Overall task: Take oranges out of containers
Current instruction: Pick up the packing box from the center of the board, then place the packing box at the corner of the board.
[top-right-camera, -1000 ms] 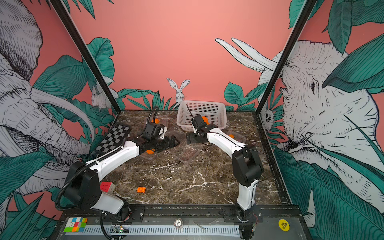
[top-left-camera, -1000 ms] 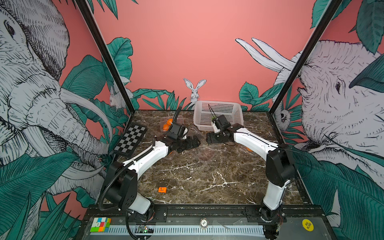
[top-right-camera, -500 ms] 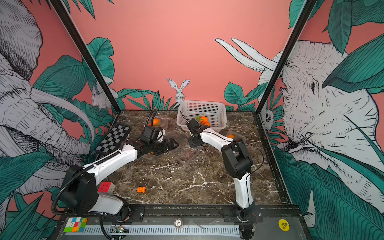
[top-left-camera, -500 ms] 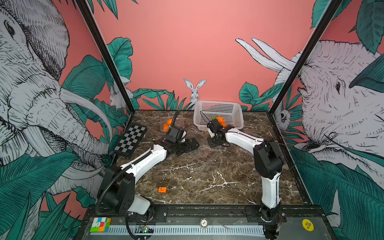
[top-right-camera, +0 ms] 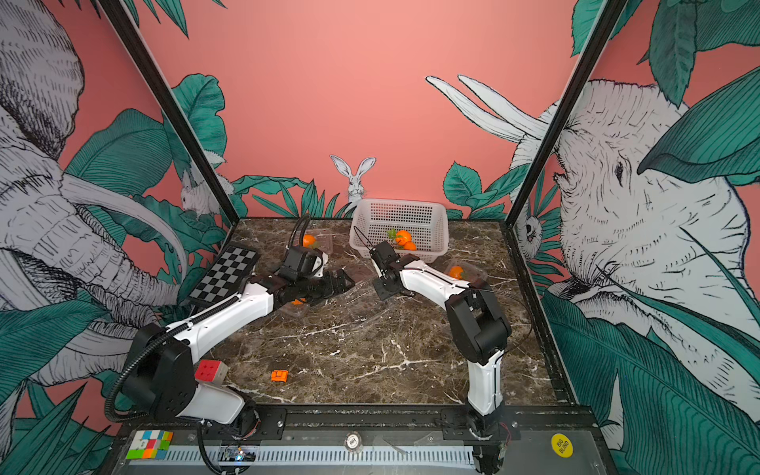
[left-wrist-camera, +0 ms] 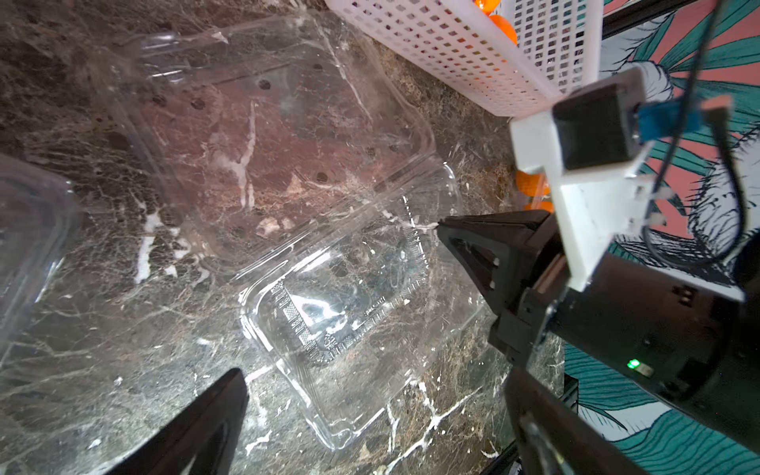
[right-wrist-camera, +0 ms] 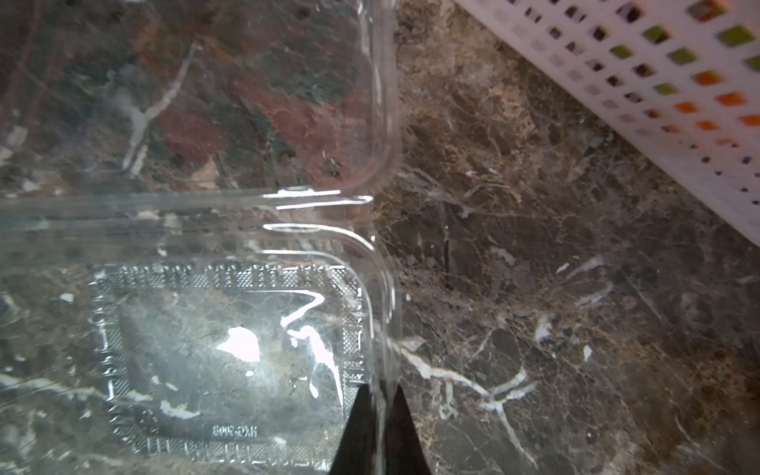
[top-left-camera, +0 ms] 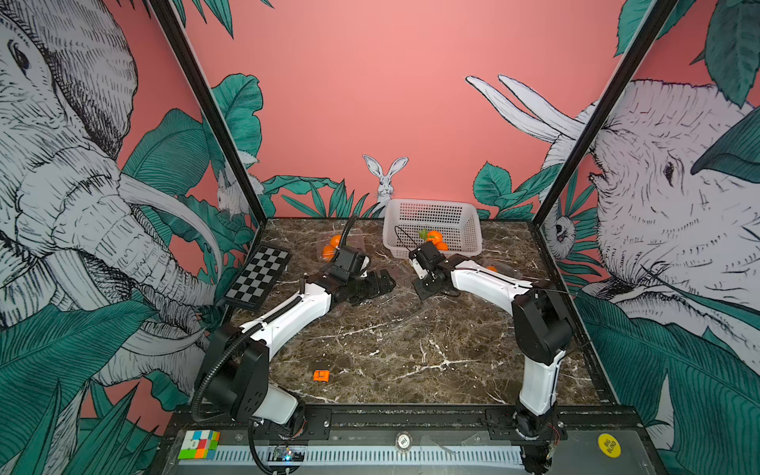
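Note:
An empty clear container (left-wrist-camera: 341,288) lies open on the marble, its lid (left-wrist-camera: 267,144) folded flat beside it. My right gripper (right-wrist-camera: 380,395) is shut on that container's (right-wrist-camera: 230,349) rim wall, low over the table (top-left-camera: 425,288). My left gripper (left-wrist-camera: 378,382) hangs open just above the same container, nothing between its fingers (left-wrist-camera: 230,390). Two oranges (top-left-camera: 434,237) lie in the white basket. Two more oranges (top-left-camera: 331,246) sit in a clear container at the back left. Another orange (top-right-camera: 455,271) sits in a container behind my right arm. One orange (top-right-camera: 297,301) peeks out under my left arm.
The white perforated basket (top-left-camera: 432,209) stands at the back centre, close behind both grippers. A chequered board (top-left-camera: 259,281) lies at the left edge. A small orange block (top-left-camera: 321,375) lies near the front. A colour cube (top-right-camera: 210,370) sits by the left arm's base.
My right gripper's jaws have closed from wide open onto the clear container's rim. The left arm has barely shifted and stays open.

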`<state>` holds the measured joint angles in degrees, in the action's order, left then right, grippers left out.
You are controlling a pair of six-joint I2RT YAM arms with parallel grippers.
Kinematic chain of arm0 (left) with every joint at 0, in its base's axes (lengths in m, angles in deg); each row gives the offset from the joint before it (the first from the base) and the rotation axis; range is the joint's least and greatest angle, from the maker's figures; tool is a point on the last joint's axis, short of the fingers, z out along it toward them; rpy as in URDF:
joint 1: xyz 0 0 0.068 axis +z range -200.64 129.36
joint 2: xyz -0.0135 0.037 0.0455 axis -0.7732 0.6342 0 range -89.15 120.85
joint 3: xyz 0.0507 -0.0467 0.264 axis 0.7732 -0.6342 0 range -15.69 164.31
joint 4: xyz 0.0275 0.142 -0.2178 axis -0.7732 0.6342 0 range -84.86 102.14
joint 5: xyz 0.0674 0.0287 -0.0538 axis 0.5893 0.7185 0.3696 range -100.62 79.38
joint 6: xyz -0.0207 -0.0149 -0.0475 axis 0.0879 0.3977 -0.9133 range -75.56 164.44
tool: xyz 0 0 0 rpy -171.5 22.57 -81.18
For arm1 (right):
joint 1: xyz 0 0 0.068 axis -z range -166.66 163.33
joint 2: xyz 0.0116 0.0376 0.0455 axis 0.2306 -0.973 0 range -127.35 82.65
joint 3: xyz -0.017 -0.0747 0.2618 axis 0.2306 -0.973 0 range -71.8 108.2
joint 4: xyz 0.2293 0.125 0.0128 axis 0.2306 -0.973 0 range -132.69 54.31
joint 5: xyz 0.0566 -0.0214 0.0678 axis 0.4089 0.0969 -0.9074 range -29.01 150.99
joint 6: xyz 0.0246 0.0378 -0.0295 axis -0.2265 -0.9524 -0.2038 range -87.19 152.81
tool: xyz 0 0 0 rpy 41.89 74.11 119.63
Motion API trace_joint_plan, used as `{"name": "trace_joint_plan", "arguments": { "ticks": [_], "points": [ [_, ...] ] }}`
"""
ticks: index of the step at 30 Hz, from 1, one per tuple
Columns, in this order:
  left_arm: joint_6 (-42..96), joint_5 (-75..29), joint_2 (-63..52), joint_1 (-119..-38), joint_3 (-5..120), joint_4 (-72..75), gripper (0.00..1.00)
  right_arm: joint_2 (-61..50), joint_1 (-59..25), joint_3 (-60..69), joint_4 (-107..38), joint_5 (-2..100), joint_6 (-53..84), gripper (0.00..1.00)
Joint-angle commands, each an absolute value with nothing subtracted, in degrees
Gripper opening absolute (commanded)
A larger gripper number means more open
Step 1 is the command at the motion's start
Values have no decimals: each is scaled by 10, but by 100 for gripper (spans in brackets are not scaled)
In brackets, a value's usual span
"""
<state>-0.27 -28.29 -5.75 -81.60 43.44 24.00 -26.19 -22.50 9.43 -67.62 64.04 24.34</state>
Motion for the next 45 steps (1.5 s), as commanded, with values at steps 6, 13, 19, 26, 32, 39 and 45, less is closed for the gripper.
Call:
{"name": "trace_joint_plan", "arguments": {
  "ticks": [6, 13, 19, 26, 32, 39, 45],
  "points": [
    [-17, -275, -120, -813, 480, 247, 99, -138, -224, 62, -664, 628, 271, 4],
    [-4, -264, -149, -813, 566, 249, 99, -15, -208, 57, -668, 646, 266, 3],
    [-14, -293, -83, -820, 632, 225, 99, 21, -112, 62, -639, 673, 191, 3],
    [-19, -304, 2, -866, 686, 195, 99, 8, 27, 49, -559, 699, 106, 2],
    [-23, -321, 57, -883, 714, 185, 99, -59, 117, 69, -555, 687, 44, 1],
    [-24, -329, 101, -883, 724, 175, 99, -151, 193, 78, -511, 676, 24, 1],
    [-28, -344, 150, -883, 744, 173, 99, -223, 254, 118, -498, 641, 8, 2]
  ]
}}
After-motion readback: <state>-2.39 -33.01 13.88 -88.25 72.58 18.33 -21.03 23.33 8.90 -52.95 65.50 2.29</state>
